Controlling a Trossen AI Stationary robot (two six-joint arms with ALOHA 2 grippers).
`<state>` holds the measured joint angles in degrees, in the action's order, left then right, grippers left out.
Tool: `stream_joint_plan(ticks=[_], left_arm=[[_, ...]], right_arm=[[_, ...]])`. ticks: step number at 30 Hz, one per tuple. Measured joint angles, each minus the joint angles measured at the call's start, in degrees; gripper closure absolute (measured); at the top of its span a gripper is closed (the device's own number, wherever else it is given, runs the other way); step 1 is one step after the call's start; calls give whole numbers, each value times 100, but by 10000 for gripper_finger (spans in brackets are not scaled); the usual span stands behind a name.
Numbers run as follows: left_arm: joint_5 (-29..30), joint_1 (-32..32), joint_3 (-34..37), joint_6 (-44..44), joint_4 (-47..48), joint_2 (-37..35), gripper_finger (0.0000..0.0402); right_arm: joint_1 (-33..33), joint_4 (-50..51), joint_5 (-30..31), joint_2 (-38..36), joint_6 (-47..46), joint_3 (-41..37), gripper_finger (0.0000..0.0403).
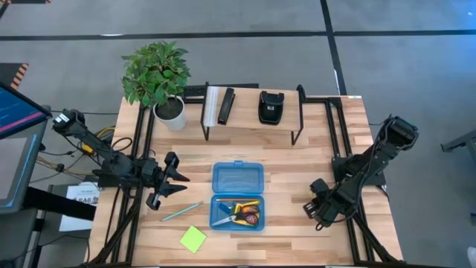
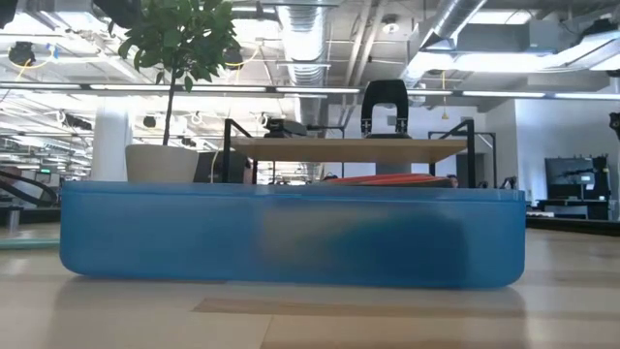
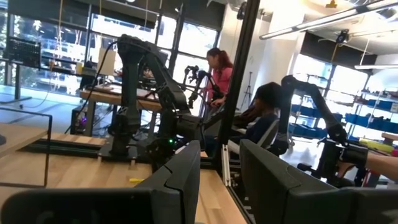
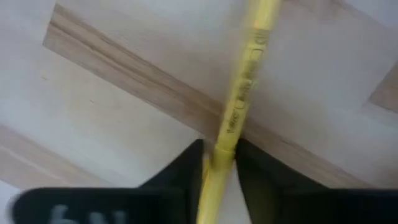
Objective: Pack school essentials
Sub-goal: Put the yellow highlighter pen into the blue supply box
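The blue pencil case point(image 1: 237, 195) lies open mid-table, its lid point(image 1: 238, 178) toward the far side. Its tray holds the red-handled scissors point(image 1: 249, 214), an orange pencil and other small stationery. The scissors' red handle point(image 2: 387, 178) peeks over the case's rim in the low view. The teal pencil point(image 1: 182, 211) and the lime-green sticky-note pad point(image 1: 193, 238) rest flat on the wood to the case's left. My left gripper point(image 1: 182, 184) point(image 3: 219, 168) hovers open left of the case and holds nothing. My right gripper point(image 1: 316, 207) point(image 4: 217, 152) is at the table's right, shut on a yellow pencil point(image 4: 239, 93). My right gripper pinches the yellow pencil between its two fingers, on the shaft point(image 4: 222, 142) near one end. The fingers come from above, pointing down, and lie across it. Most of the pencil runs out ahead of the fingers over the wood. Whether it is lifted clear I cannot tell.
A potted plant point(image 1: 158, 74) stands at the far left corner. A low black-framed shelf point(image 1: 253, 112) along the far edge carries a black bar with a white pad point(image 1: 220, 106) and a black hole punch. Bare wood lies between the case and my right gripper. People sit in the room beyond.
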<state>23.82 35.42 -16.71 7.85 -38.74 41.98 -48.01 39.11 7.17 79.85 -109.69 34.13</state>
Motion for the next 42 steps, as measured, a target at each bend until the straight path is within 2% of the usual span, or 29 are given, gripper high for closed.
stream_joint_plan(ticks=[4,8,12,19,22,27,31,37,42], left_arm=[[-1,0,0,44,25,2,301],[1,0,0,48,83,2,301],[43,0,-2,46,85,2,301],[56,0,-2,44,85,4,301],[56,0,-2,80,85,4,301],[56,0,-2,86,113,4,301],[56,0,-4,88,155,3,301],[58,0,-4,86,219,3,301],[56,0,-7,83,290,2,301]], right_arm=[[0,6,37,-4,22,2,359],[19,56,70,-9,184,90,392],[133,235,376,7,467,471,380],[851,72,1044,9,2265,1342,365],[1290,-365,1175,11,3415,1687,372],[2013,-1704,1225,11,5487,2098,373],[2542,-2135,1022,146,6573,2432,372],[3000,-1539,304,969,7681,3283,373],[3029,-484,183,1900,8567,4273,373]])
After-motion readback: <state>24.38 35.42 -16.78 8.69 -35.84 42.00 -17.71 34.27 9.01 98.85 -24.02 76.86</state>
